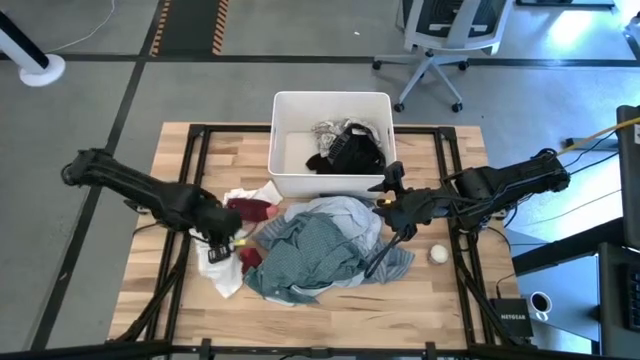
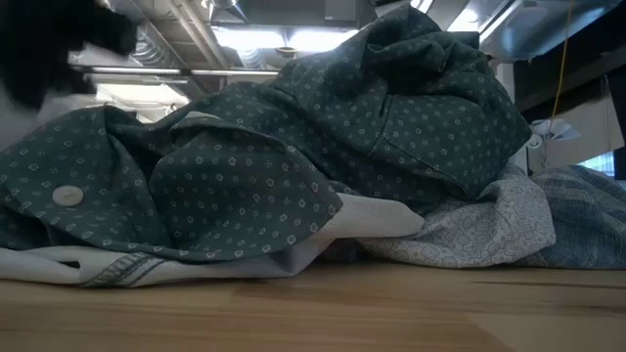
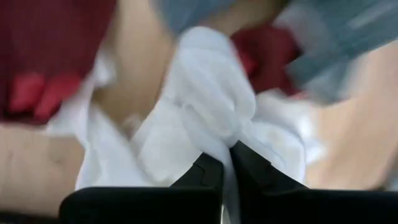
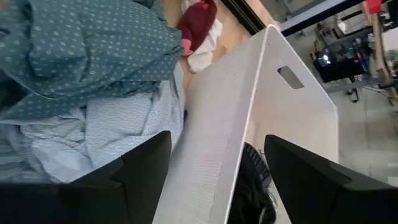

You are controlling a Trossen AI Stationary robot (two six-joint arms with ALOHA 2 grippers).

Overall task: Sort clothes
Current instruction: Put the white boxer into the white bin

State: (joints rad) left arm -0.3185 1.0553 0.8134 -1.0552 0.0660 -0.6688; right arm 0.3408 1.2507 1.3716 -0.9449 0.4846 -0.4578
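Down on the left side of the wooden worktop (image 1: 170, 290), the left gripper (image 1: 222, 243) has its fingers (image 3: 202, 177) pinched together on a fold of a white garment (image 3: 205, 106), soft and crumpled, which bunches up just ahead of the fingertips. Beside that white cloth lie pieces of a small red garment (image 1: 253, 209), one by the gripper toward the tub and another at the edge of the pile. Next comes the main heap of clothes: a dark green shirt with small pale dots (image 1: 315, 250) is rumpled on top, and the low view shows a round white button on it and deep folds. A pale blue-grey shirt with a fine pattern (image 4: 118, 124) lies under and beside it, spreading toward the tub. Behind the heap stands a white rectangular plastic tub (image 1: 290, 175) with finely textured walls and a cut-out handle slot; inside it rest a black garment (image 1: 352, 152) and a grey-white patterned piece (image 1: 328, 131). On the right, the right gripper (image 1: 392, 205) hovers near the tub's front corner with its fingers (image 4: 140, 171) spread wide and nothing between them; the tub's wall stands straight ahead of it, between the two fingers in its wrist view. A small round white-topped object (image 1: 438, 254) sits on the bare wood beyond the pile's right edge, apart from the clothes. Black metal frame rails (image 1: 455, 280) cross the worktop on both sides.
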